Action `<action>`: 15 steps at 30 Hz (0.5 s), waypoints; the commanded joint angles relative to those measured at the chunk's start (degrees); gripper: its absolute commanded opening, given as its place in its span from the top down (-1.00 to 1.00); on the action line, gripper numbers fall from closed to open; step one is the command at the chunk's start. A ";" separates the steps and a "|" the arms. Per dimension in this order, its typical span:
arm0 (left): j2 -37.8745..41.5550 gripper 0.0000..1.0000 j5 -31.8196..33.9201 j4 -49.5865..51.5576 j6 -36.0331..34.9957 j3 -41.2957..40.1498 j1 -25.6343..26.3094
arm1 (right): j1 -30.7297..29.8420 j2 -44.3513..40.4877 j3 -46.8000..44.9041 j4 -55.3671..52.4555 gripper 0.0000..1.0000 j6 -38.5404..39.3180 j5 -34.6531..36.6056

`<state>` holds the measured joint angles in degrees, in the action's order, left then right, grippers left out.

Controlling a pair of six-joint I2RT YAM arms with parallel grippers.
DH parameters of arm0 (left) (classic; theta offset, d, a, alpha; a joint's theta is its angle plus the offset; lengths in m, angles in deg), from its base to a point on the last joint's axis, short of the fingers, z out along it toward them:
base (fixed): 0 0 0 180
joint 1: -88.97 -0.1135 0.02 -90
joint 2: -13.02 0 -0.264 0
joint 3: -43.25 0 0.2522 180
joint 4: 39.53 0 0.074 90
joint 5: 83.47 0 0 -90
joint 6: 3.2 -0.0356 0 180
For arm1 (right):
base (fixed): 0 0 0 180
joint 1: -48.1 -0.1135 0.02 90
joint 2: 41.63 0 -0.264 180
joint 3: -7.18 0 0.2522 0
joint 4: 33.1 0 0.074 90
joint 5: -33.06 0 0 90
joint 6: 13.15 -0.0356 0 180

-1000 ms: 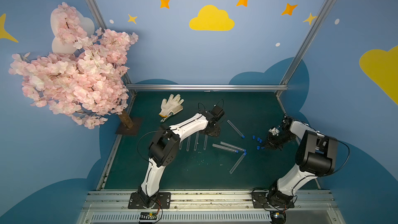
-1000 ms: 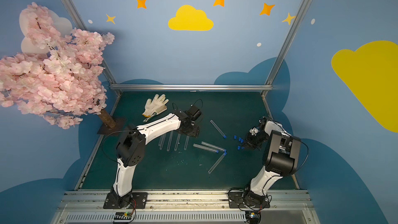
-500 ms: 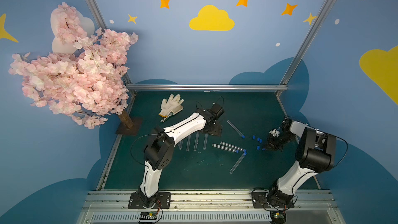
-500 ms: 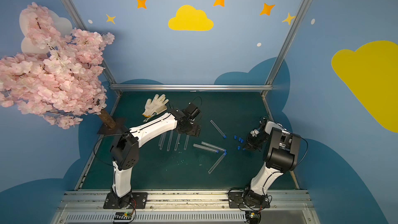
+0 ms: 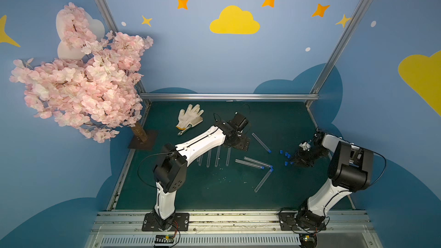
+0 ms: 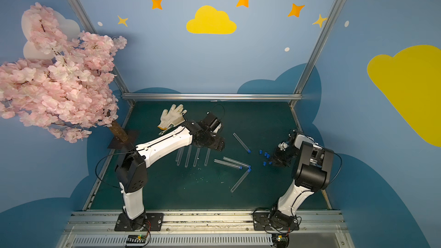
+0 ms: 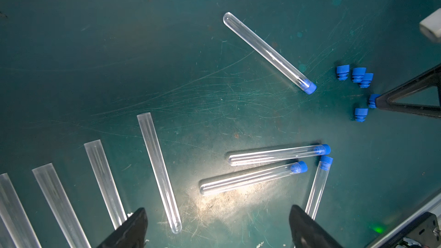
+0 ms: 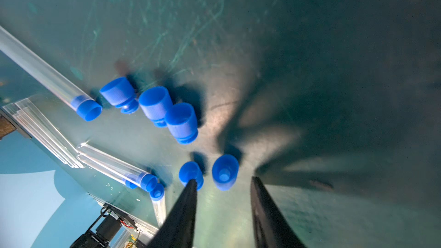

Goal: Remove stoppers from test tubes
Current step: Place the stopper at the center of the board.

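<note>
Several clear test tubes lie on the green table. One capped tube [image 5: 260, 142] lies apart, two more [image 5: 253, 162] lie side by side, and another [image 5: 263, 179] slants near them, each with a blue stopper [image 7: 310, 88] in its mouth. Open tubes [image 7: 158, 172] lie in a row under my left arm. My left gripper [image 7: 218, 220] hovers wide open above the table, holding nothing. Loose stoppers [image 8: 155, 103] are heaped by my right gripper [image 8: 223, 180]. It is open, one stopper [image 8: 225, 171] lying free at its tips and another [image 8: 191, 175] against one finger.
A white glove [image 5: 189, 116] lies at the back left of the table. A pink blossom tree [image 5: 78, 79] stands on a plate [image 5: 143, 139] at the left edge. Aluminium rails [image 5: 226, 96] frame the table.
My right gripper has gone from shut to open, and a stopper now lies free at its tips. The left gripper has opened wider and its arm's elbow has swung left.
</note>
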<state>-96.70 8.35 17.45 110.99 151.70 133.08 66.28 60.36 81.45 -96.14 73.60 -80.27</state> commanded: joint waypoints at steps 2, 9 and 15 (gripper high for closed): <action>1.25 -0.85 -1.30 0.77 -0.56 -0.37 0.34 | 0.18 -3.74 -0.05 -0.46 0.01 -0.07 -1.17; 1.08 -0.85 -1.25 1.07 -1.02 -0.56 1.87 | -0.11 -5.99 0.81 -1.15 -0.20 -0.75 -2.59; -0.16 -0.85 -3.15 0.85 -5.66 -0.01 3.89 | -1.27 -8.99 2.20 -2.88 -0.28 -0.62 -3.92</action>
<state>-96.70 7.04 17.63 108.95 151.70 135.99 65.64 54.24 81.69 -96.86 72.82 -82.48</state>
